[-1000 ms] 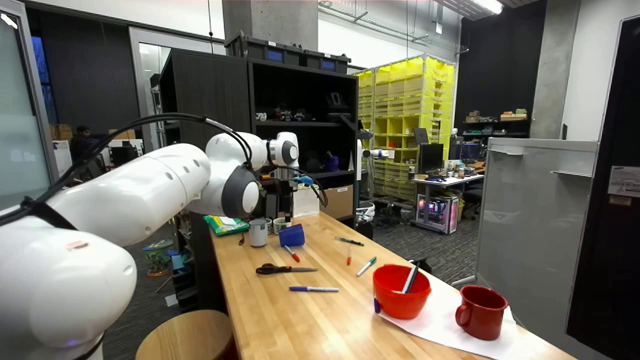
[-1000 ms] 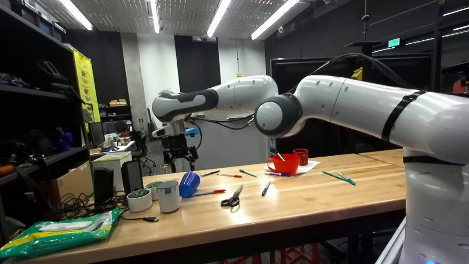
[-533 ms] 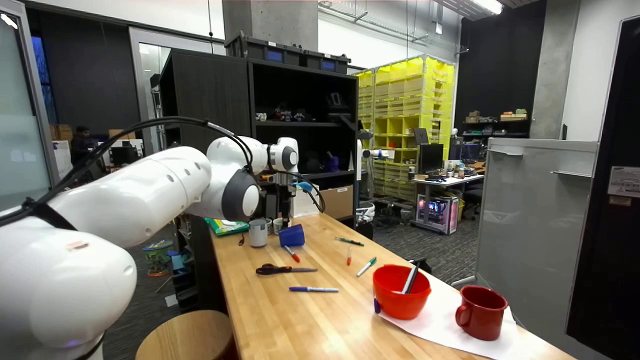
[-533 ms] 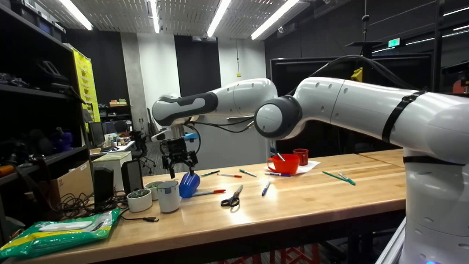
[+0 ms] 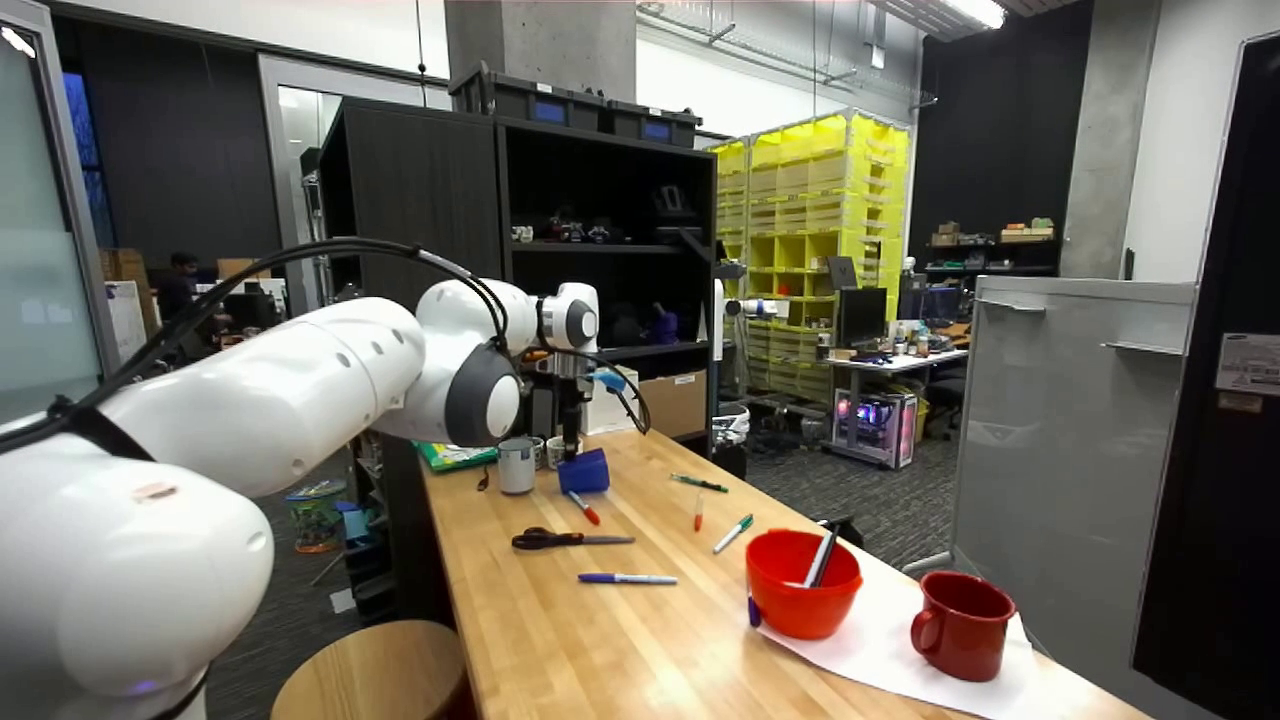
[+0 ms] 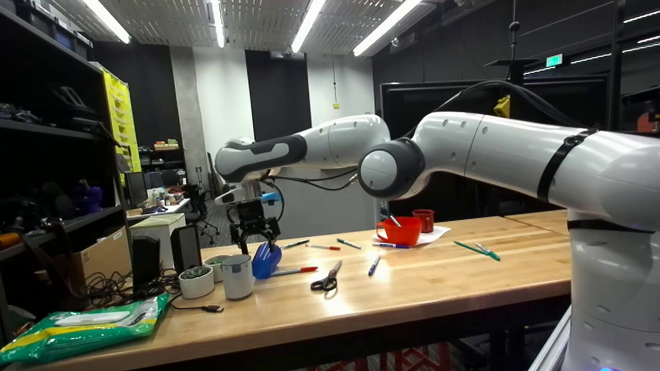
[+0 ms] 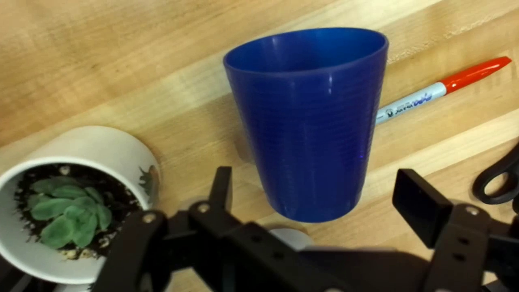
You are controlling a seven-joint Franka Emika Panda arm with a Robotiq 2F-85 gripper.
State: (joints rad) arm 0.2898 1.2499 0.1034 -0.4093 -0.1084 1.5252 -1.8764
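A blue cup (image 7: 312, 134) rests tilted over on the wooden table, its mouth at the top of the wrist view. My gripper (image 7: 314, 182) is open above it, one finger on either side of its narrow base, with gaps showing. In an exterior view the gripper (image 6: 258, 250) hangs low, fingertips overlapping the cup (image 6: 266, 262); contact cannot be made out there. A red-capped marker (image 7: 421, 97) pokes out from the cup's side, its rear end hidden. Left of the cup stands a white pot (image 7: 109, 142) with a succulent (image 7: 73, 211). Close by is a grey mug (image 6: 237, 278).
Scissors (image 5: 545, 539) and several pens lie on the table. Farther along, a red bowl (image 5: 800, 605) holding pens and a dark red mug (image 5: 963, 630) stand by white paper. Black speakers (image 6: 185, 247), cables and a green packet (image 6: 87, 330) crowd the shelf end.
Over the last second the arm has come down, bringing the open gripper lower over the blue cup. The cup and the other table items have stayed in place.
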